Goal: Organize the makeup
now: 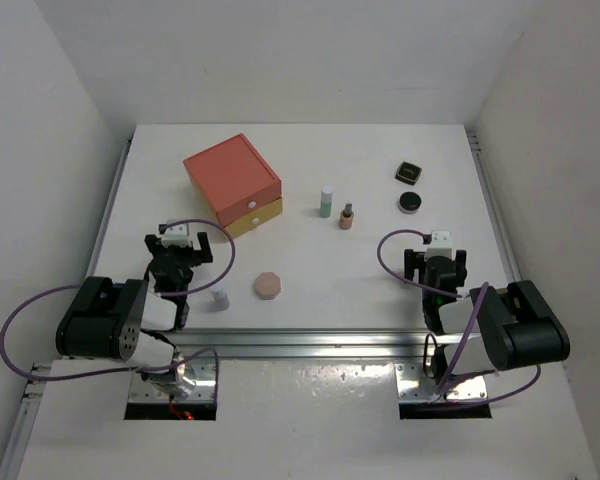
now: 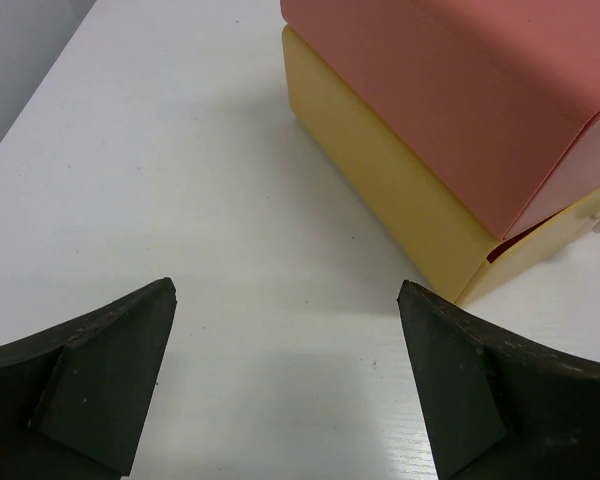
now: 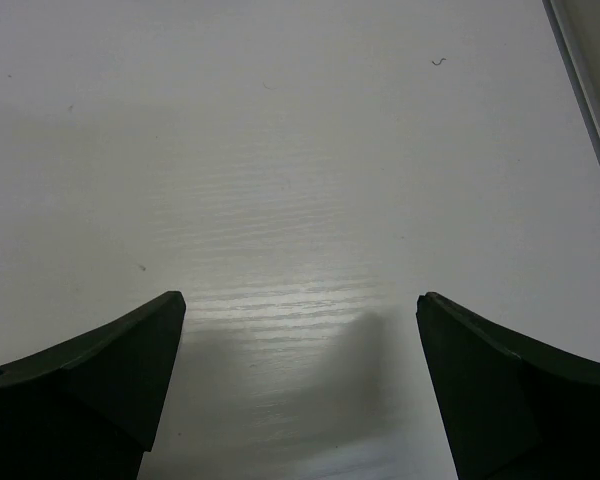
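The makeup lies scattered over the white table. A green-white bottle (image 1: 326, 202) and a tan dark-capped bottle (image 1: 347, 216) stand upright near the middle. A peach octagonal compact (image 1: 268, 286) lies in front, and a tiny white vial (image 1: 220, 297) stands beside my left arm. At the back right are a black square compact (image 1: 409, 172) and a black round compact (image 1: 411, 202). My left gripper (image 1: 181, 236) (image 2: 287, 295) is open over bare table, near the drawer box. My right gripper (image 1: 439, 243) (image 3: 300, 300) is open too, with nothing between its fingers.
An orange-and-yellow drawer box (image 1: 233, 183) (image 2: 450, 150) stands at the back left, its drawers shut. White walls close in the table on three sides. An aluminium rail (image 1: 310, 343) runs along the near edge by the arm bases.
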{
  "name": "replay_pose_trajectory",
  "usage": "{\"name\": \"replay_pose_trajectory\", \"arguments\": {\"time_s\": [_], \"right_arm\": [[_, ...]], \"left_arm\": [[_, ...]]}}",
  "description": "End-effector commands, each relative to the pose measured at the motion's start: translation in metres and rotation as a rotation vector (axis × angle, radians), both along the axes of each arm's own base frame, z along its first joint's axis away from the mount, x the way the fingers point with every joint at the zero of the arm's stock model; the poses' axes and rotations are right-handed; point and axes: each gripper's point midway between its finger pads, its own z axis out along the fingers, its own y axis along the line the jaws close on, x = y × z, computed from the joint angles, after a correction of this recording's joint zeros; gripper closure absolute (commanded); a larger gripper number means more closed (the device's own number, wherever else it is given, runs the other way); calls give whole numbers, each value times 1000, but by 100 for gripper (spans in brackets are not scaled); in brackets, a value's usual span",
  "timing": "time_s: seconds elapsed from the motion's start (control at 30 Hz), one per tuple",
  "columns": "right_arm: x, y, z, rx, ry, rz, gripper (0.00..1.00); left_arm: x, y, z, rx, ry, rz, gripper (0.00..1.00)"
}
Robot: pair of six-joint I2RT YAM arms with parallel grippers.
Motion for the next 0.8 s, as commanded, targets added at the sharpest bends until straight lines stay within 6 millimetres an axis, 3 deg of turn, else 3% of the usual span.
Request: {"name": "replay_pose_trajectory", "arguments": {"time_s": [0.0,0.1,0.13,0.17,0.2,0.23,0.27,0.33,0.4,0.43,0.5,0.53,0.57,0.6,0.63,0.67,0.7,0.73,0.77], "right_arm": [[-21,-2,-12,4,28,-3,0],[-15,1,-6,-14,30,22,0],[-29,-1,-20,-30,114,16,0],[-15,2,-4,-49,81,15,0],[-2,5,13,-53,49,22,0],[-6,3,8,-70,141,20,0],[10,8,31,-61,94,22,0],[28,13,65,-62,91,36,0],[40,23,87,-109,99,105,0],[61,27,132,-206,73,158,0],[62,35,140,-358,186,191,0],[80,40,178,-463,160,226,0],[86,44,193,-514,233,245,0],[105,65,223,-531,205,277,0],[115,73,220,-532,255,298,0],[131,88,259,-470,177,283,0],[140,108,255,-428,267,329,0],[144,133,257,-356,269,422,0],[149,170,296,-234,193,558,7]], "left_arm": [[4,3,17,-21,-66,9,0],[4,3,17,-21,-66,9,0],[5,1,17,-10,-65,-3,0],[19,-14,50,8,-136,-93,0],[20,-18,23,16,40,-131,0],[27,-26,30,41,93,-190,0],[50,-41,74,101,53,-281,0],[48,-35,79,18,152,-220,0],[46,-25,106,29,93,-163,0],[41,-27,143,55,-18,-172,0],[33,-31,172,98,-112,-183,0],[30,-40,187,127,-145,-224,0],[29,-46,198,197,-158,-258,0],[32,-54,203,212,-147,-297,0],[39,-56,236,214,-186,-303,0],[44,-58,228,191,-107,-311,0],[53,-57,231,159,-69,-297,0],[74,-59,245,157,-42,-299,0],[79,-59,228,152,57,-307,0]]}}
